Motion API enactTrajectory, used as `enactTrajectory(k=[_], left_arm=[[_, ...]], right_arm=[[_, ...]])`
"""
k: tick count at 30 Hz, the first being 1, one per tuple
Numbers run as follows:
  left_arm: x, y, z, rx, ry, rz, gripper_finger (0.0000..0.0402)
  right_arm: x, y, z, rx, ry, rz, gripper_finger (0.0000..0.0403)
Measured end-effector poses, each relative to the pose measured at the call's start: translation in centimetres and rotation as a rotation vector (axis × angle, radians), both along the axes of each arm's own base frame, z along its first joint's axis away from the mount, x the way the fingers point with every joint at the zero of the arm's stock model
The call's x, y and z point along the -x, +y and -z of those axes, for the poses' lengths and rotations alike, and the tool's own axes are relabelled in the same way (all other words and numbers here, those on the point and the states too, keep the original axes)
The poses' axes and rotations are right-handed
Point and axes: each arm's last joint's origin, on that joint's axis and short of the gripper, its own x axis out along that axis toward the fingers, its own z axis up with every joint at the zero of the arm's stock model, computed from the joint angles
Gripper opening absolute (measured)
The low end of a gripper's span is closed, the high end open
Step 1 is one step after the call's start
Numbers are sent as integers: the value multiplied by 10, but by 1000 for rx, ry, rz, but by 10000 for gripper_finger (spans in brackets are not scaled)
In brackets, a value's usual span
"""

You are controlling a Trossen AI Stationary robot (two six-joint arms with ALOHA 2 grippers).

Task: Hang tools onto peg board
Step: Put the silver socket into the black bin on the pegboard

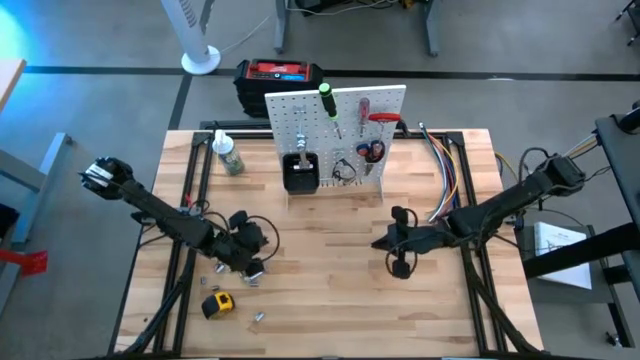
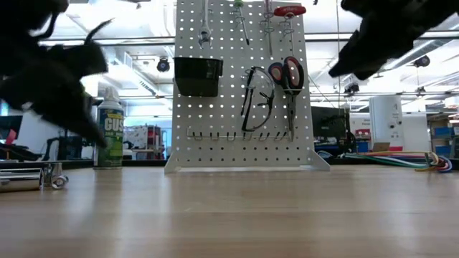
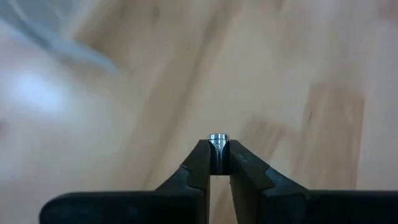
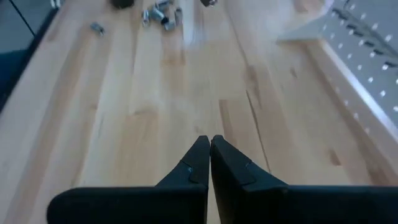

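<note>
Left end effector pinching a small metal piece, lower left of the overhead frame.

I see my left end effector (image 3: 218, 155) clamped on a small silver socket (image 3: 218, 140) above the table (image 1: 330, 290); the right end effector (image 4: 209, 152) hovers pressed together, lower right. The peg board (image 1: 335, 135) stands upper centre, carrying scissors (image 2: 287, 75) and glasses (image 2: 257, 100). The tape measure (image 1: 218, 303) and loose sockets (image 1: 258, 317) lie nearby, a bottle (image 1: 228, 155) left of the board.
</note>
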Motion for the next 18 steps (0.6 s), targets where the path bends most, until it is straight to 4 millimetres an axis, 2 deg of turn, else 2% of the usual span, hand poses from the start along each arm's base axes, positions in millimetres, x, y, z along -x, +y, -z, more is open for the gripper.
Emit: enactTrajectory(k=[7,13,18], left_arm=[[-13,-1,-51,-175,-183,15,22],[-7,7,-97,-233,-329,36,22],[1,14,-139,-282,-508,73,22]], right_arm=[[5,-2,-9,42,-57,66,0],[8,-2,-8,69,-53,95,0],[11,-6,-5,118,-67,187,0]])
